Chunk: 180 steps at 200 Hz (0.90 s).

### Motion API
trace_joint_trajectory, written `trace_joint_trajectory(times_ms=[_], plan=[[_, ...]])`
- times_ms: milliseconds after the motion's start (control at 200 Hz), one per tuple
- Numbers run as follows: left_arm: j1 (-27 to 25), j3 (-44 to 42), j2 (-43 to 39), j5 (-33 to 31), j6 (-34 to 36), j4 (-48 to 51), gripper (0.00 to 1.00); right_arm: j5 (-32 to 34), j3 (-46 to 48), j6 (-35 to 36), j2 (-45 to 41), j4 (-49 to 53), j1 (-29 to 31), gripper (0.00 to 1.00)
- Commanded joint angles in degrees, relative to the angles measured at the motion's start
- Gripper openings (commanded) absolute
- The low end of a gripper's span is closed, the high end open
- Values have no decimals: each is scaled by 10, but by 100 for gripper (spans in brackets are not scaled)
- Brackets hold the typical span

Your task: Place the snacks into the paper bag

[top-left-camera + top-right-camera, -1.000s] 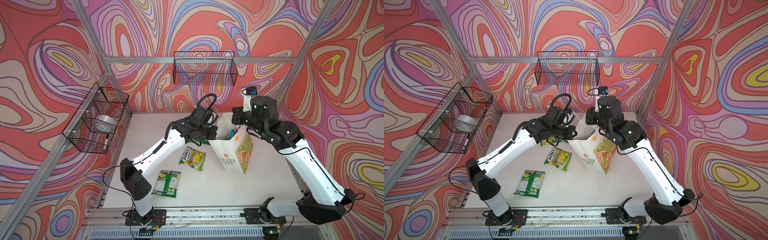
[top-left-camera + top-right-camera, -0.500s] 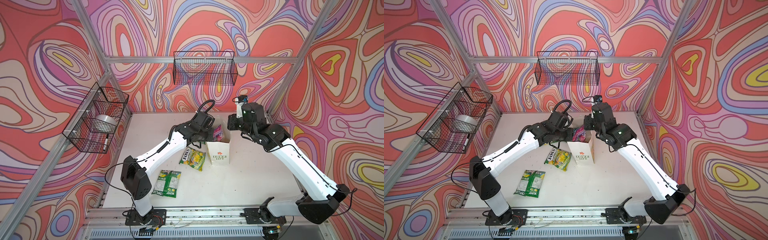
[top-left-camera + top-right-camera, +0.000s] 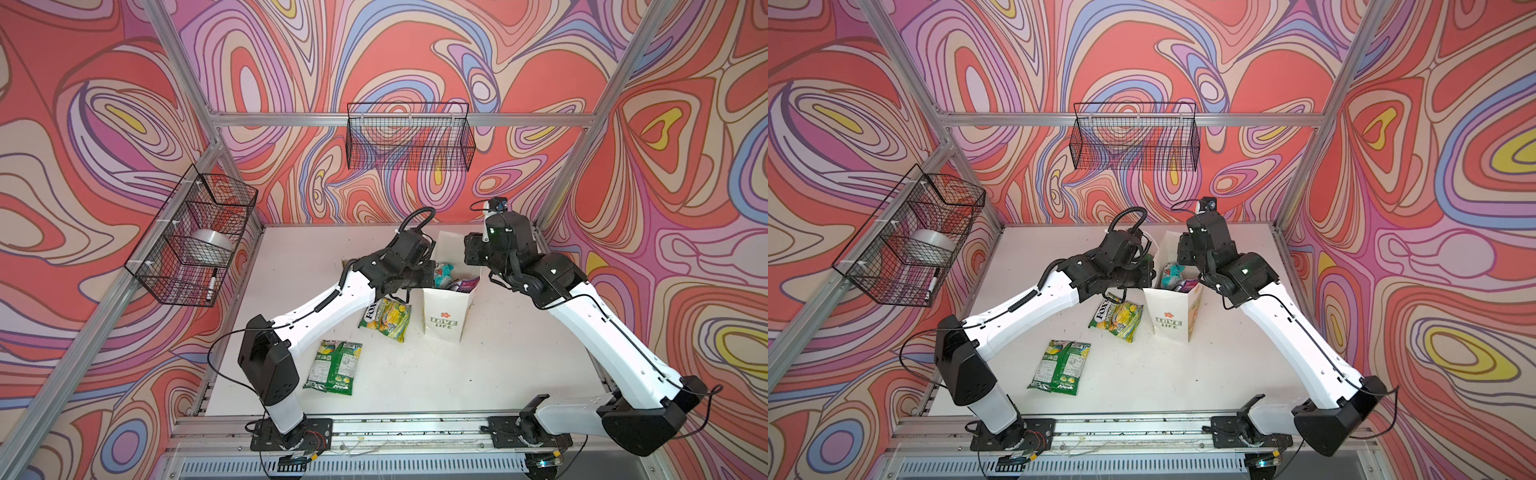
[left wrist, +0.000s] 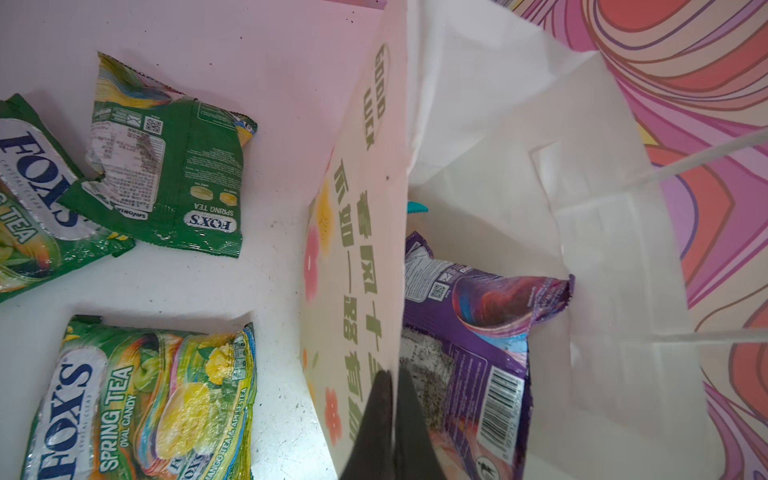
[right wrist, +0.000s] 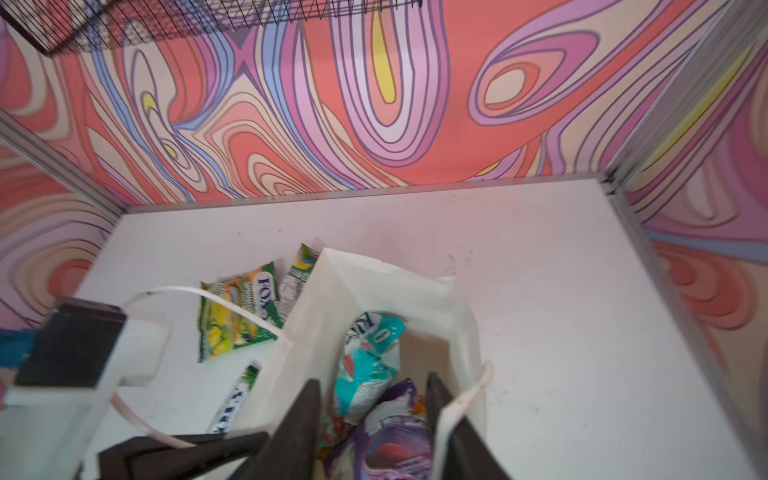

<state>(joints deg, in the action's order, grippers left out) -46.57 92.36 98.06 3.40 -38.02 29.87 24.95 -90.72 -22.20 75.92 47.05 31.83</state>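
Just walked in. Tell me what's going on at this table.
Two robot arms are packing candy packets into a white paper bag. The left claw is shut on the bag's side wall, holding it upright and open. The right claw hangs open over the bag's mouth, above a teal packet and a purple packet that lie inside. Several green packets lie on the table beside the bag, not yet packed.

A robot lab cell: aluminium frame [image 3: 291, 120], swirl-patterned walls [image 3: 415, 50].
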Motion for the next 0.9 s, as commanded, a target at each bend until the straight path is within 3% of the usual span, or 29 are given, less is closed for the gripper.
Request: trace_joint_trajectory(times_ms=[0, 95, 360, 491, 716, 896], plan=[[-11, 21, 7, -3, -15, -27, 0, 103, -38, -19, -25, 42, -2, 76], [-15, 27, 13, -13, -27, -23, 0, 117, -70, -27, -35, 71, -2, 98], [-26, 44, 27, -34, -37, -17, 0, 123, -170, -26, -57, 131, -1, 98], [-30, 50, 25, -44, -44, -17, 0, 168, -170, -95, -55, 207, -2, 98], [-50, 51, 28, -52, -50, -28, 0, 142, -82, -279, -40, 342, -2, 98], [-55, 46, 28, -55, -50, -29, 0, 83, 41, -321, -67, 278, -2, 92]])
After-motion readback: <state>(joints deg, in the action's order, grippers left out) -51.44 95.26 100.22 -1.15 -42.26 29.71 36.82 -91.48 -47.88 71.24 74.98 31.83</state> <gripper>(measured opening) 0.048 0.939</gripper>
